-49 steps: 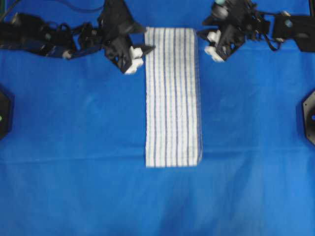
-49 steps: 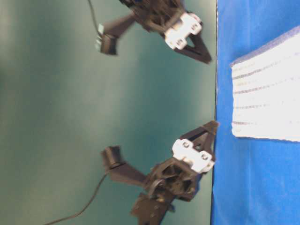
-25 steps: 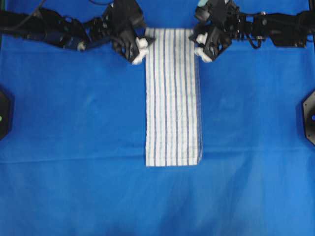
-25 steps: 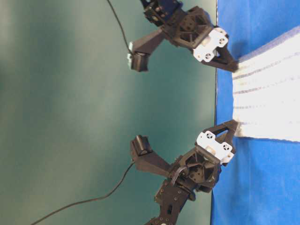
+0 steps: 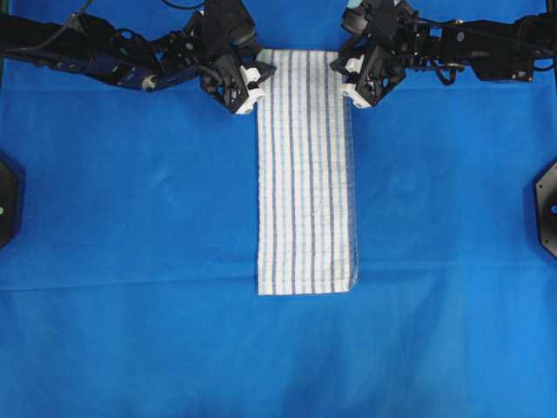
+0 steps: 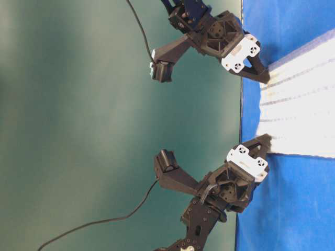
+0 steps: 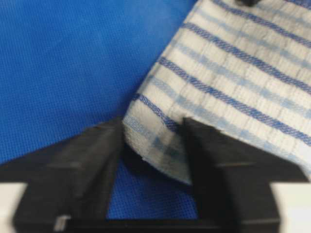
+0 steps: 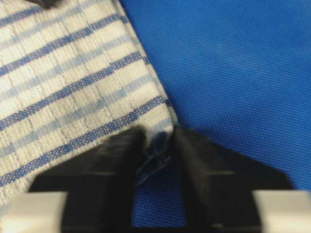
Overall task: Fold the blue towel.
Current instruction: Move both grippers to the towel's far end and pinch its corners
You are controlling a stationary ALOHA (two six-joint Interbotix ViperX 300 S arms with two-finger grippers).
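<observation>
The blue-striped white towel (image 5: 306, 174) is lying flat in a long strip in the middle of the bench (image 5: 130, 261), which is wearing a plain blue cover. The left pincer (image 5: 250, 89) is sitting at one far corner, its jaws wide with the towel corner between them. The right pincer (image 5: 351, 84) is pinching the other far corner, jaws narrow.
</observation>
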